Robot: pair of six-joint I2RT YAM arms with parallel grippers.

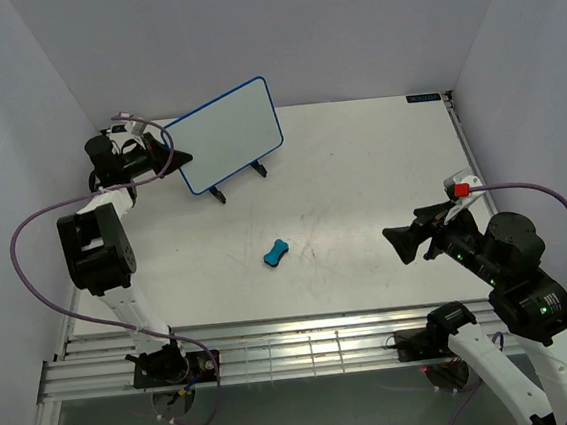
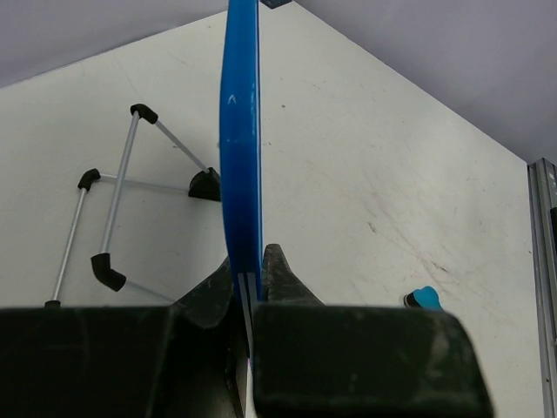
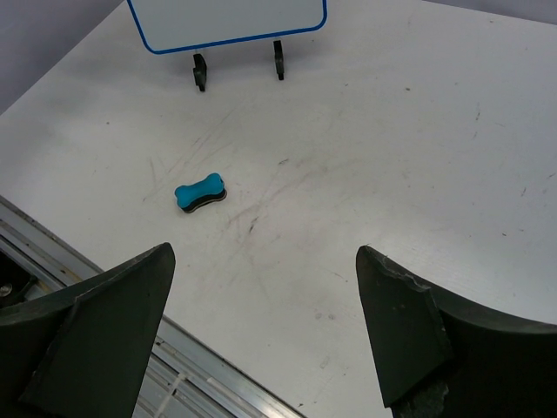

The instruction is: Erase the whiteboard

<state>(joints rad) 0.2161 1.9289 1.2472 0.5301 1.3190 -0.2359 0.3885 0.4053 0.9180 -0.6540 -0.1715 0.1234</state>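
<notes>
Left gripper (image 2: 252, 274): jaws pinching the thin blue frame of the small flat white rectangular whiteboard (image 2: 241, 157) at its left short edge, seen edge-on from the wrist. Right gripper (image 3: 263, 261): jaws spread wide, nothing between them, hovering over the near right of the scuffed white table (image 1: 359, 165), well apart from the board. Small blue bone-shaped eraser (image 1: 276, 253) lying loose mid-table, touched by neither gripper. Thin wire stand with black feet (image 2: 113, 187) behind and under the board at the far left. Visible face blank, no writing to make out in the overhead or right wrist view; wiping looks finished, back face hidden. Board propped near upright, face turned toward the arms and a little rightward, long axis horizontal, running left to right and slanting away toward the far wall.
</notes>
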